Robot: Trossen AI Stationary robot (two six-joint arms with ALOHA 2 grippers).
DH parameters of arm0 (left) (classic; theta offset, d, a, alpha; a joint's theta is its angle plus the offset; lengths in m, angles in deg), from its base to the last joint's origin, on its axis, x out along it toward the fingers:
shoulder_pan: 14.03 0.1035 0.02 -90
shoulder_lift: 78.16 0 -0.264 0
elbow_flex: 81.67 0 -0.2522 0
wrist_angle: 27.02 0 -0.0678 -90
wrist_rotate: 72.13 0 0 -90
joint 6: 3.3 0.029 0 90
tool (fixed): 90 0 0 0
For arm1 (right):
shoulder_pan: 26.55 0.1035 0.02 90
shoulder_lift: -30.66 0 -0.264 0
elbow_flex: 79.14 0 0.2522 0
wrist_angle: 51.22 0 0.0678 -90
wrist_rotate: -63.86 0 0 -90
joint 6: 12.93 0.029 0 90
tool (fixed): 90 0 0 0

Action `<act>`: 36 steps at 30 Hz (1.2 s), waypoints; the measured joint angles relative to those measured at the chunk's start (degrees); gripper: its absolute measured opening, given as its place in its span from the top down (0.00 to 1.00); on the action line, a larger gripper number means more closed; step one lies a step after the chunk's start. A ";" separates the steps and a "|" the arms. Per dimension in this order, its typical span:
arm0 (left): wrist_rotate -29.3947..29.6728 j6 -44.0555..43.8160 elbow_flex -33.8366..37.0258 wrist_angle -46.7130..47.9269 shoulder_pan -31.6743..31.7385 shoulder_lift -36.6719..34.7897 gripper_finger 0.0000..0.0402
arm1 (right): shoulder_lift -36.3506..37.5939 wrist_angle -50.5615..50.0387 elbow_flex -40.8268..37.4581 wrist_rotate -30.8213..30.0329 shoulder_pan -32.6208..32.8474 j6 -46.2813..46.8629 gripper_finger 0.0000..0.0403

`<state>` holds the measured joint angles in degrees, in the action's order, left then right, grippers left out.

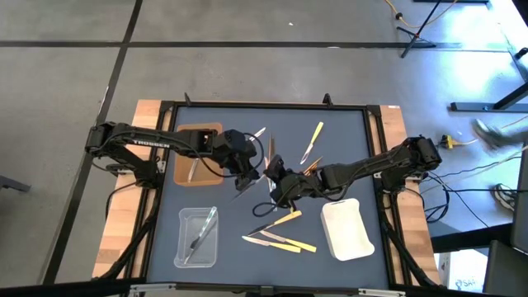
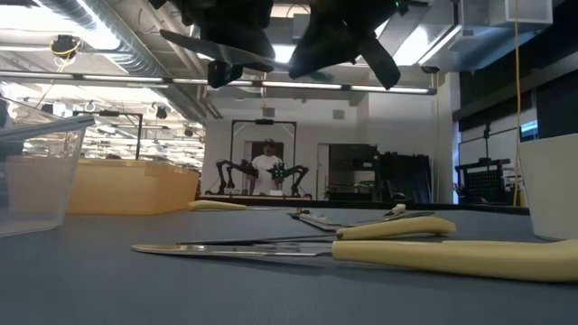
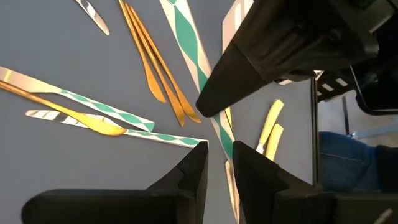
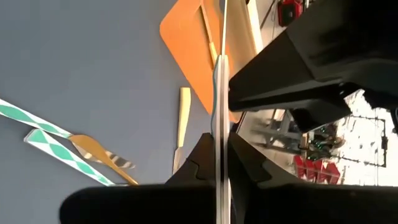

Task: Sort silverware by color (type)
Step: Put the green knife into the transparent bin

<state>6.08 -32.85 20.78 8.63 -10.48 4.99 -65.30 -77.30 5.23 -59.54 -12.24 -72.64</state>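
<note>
Above the middle of the dark surface (image 1: 330,157), my right fingers (image 1: 276,183) pinch a thin, light, slippery silvery utensil (image 4: 221,124) edge-on while my left fingers (image 1: 246,176) stand slightly parted beside it, empty, awaiting its stiffer handle.

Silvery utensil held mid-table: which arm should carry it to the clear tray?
Probably left. The right hand is shut on the silvery utensil, but the clear tray lies on the left arm's side, with the left hand beside the utensil.
</note>
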 joint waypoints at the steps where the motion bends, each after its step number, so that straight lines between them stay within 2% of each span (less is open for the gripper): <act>1: 0.02 -0.33 0.00 -0.09 0.00 0.00 0.83 | 0.00 0.00 0.00 0.01 0.00 -0.55 0.98; 17: -0.04 -4.90 0.00 -0.76 0.00 0.04 0.83 | 0.00 0.20 0.00 1.66 0.00 -2.14 0.98; 20: -2.24 -4.91 0.00 -1.89 0.02 0.04 0.83 | 0.00 0.15 0.00 2.55 0.00 -2.20 0.98; 36: -2.76 -4.90 0.00 -1.79 0.02 0.04 0.83 | 0.00 3.00 0.02 1.17 -0.02 -2.31 0.98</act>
<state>3.32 -37.75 20.78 6.84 -10.46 5.04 -65.30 -74.30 5.25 -58.37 -12.26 -74.95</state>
